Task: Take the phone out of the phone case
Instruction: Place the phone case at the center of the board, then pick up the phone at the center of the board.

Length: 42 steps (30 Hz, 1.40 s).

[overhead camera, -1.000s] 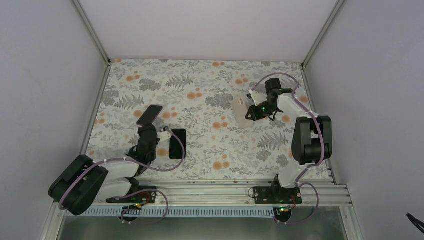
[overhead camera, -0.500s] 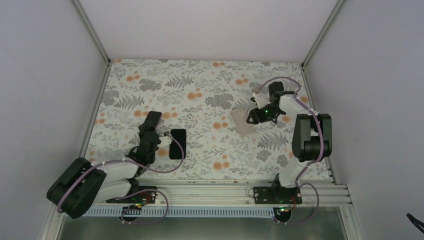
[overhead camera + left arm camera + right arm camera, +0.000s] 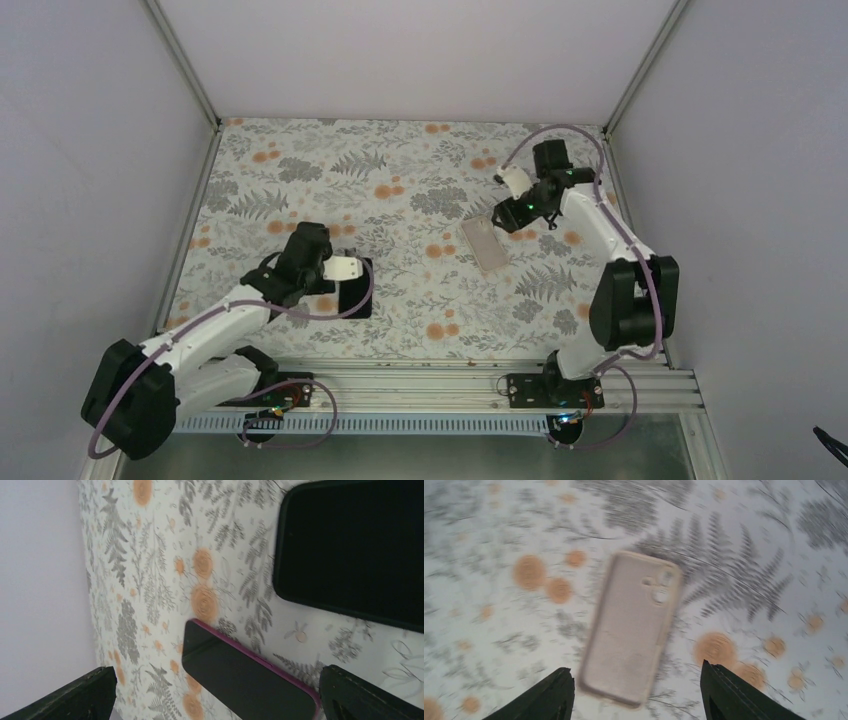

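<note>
Left gripper [image 3: 220,692] spread wide, holding nothing; right gripper [image 3: 641,692] likewise agape over the table.

Left wrist view: a dark phone [image 3: 240,680] with a magenta edge lies flat on the floral tablecloth [image 3: 150,580] between the two fingers. Whether either finger touches it, cannot tell. Just beside it but apart, a black case [image 3: 355,550] with a raised rim, also flat. Right side: a beige phone case [image 3: 631,630] lies open side up below the parted fingers, camera cut-outs showing. That picture is blurred, but no phone sits inside. From above, beige phone case and black case lie well apart.
</note>
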### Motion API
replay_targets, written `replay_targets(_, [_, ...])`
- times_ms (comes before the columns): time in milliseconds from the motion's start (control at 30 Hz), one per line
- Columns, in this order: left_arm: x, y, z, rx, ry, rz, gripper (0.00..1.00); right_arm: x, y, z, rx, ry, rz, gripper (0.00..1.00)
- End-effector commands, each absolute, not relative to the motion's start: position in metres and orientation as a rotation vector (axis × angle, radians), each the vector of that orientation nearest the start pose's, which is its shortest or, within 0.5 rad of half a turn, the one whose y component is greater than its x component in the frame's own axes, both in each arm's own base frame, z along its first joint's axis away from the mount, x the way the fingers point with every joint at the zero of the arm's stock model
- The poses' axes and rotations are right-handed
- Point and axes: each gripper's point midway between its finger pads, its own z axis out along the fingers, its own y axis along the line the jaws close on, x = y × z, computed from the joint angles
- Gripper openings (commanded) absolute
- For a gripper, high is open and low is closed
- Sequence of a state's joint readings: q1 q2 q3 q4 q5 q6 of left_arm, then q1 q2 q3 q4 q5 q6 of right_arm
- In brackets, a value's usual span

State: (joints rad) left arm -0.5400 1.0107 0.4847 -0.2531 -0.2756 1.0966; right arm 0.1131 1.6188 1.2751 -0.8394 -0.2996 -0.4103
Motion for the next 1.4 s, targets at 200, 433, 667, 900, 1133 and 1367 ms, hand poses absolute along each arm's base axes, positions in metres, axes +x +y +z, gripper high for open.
replay_targets(200, [0.329, -0.133, 0.101, 1.600, 1.978, 0.222, 0.70, 0.235, 0.222, 0.174, -1.562, 2.106, 0.583, 0.32])
replay_targets(433, [0.344, -0.154, 0.063, 1.669, 2.138, -0.053, 0.11, 0.165, 0.281, 0.178, -1.817, 1.859, 0.756, 0.03])
replay_targets(667, [0.321, -0.160, 0.018, 1.753, 2.333, -0.287, 0.02, 0.129, 0.330, 0.132, -2.058, 1.791, 0.723, 0.03])
replay_targets(900, [0.312, -0.146, -0.006, 1.761, 2.422, -0.314, 0.02, 0.124, 0.381, 0.106, -2.149, 1.713, 0.711, 0.03])
replay_targets(1133, [0.296, -0.136, -0.027, 1.790, 2.483, -0.327, 0.02, 0.120, 0.411, 0.068, -2.235, 1.715, 0.703, 0.03])
replay_targets(1367, [0.288, -0.130, -0.033, 1.807, 2.499, -0.314, 0.02, 0.128, 0.422, 0.047, -2.188, 1.745, 0.674, 0.03])
